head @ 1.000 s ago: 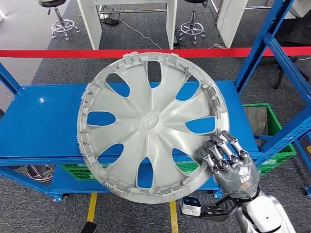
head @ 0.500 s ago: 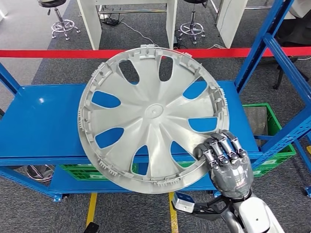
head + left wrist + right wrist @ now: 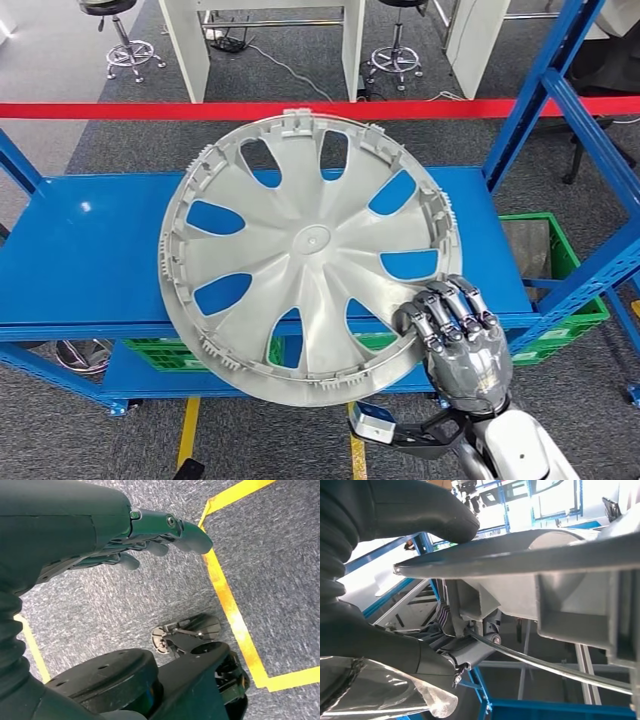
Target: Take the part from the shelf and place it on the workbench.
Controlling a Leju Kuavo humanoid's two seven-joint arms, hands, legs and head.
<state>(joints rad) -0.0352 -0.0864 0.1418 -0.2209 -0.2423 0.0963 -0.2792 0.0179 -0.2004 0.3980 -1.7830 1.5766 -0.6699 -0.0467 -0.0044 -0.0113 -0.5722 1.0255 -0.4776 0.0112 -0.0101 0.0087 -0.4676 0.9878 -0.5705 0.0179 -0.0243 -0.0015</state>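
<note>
Wheel cover (image 3: 309,255) tilts above the blue shelf (image 3: 83,260), its near rim pinched by the right hand (image 3: 459,335) (overhanging the shelf's front edge); left hand (image 3: 151,540) hangs slack, fingers apart.

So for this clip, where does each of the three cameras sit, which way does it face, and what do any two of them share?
Head view: high on the body, facing forward and down at the blue shelf; right hand grips the grey wheel cover by its rim.
Left wrist view: behind the left hand, looking down at carpet and yellow floor tape.
Right wrist view: behind the right hand, close against the wheel cover's edge.
Shared: head and right wrist both show that grip.
</note>
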